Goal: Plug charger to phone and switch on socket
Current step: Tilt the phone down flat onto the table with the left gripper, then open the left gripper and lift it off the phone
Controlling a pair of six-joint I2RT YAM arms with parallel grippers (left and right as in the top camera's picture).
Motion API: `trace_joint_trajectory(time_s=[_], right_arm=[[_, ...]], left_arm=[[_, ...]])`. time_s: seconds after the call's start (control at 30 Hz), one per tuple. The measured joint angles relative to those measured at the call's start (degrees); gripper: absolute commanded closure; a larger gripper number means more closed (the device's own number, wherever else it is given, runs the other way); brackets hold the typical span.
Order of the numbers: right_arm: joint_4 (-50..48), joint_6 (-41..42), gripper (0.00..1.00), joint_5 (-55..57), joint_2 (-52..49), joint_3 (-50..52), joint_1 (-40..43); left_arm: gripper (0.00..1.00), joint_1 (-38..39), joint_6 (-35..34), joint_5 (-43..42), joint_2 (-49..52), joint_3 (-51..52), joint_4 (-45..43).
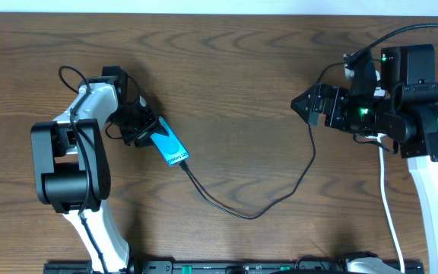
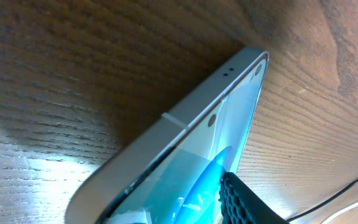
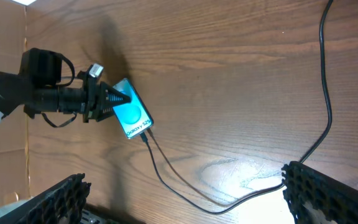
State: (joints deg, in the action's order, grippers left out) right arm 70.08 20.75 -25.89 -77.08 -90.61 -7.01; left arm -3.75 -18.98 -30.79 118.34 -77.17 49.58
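Note:
The phone (image 1: 171, 147), turquoise screen up, sits left of centre, angled toward the lower right. My left gripper (image 1: 147, 131) is part open on its upper-left end. In the left wrist view the phone's silver edge (image 2: 191, 112) cuts diagonally across the frame, with one black finger pad (image 2: 247, 202) pressed on the screen. The charger cable (image 1: 242, 216) runs from the phone's lower-right end, where its plug tip (image 3: 145, 137) meets the port, curving right toward my right arm. My right gripper (image 1: 304, 103) hovers open at the right, its fingers (image 3: 328, 193) wide apart above the cable. Only the socket's rounded white end (image 1: 367, 264) shows.
A white cord (image 1: 387, 199) runs down the right side toward the socket's end. A black rail (image 1: 226, 267) lines the table's front edge. Both arm bases stand at the table's left and right sides.

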Motion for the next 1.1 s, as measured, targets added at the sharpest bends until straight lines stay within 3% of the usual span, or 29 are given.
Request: trace_joint_trajectory(time_s=[0.77,1.1], right_arm=[[0.39,0.00,0.01,0.02,0.00,0.00,0.00],[0.42,0.00,0.01,0.02,0.00,0.00,0.00]], left_arm=[[0.59,0.00,-0.07,1.22,-0.11,0.00,1.51],[0.53,0.02,-0.26,2.49,-0.28,0.00,2.03]])
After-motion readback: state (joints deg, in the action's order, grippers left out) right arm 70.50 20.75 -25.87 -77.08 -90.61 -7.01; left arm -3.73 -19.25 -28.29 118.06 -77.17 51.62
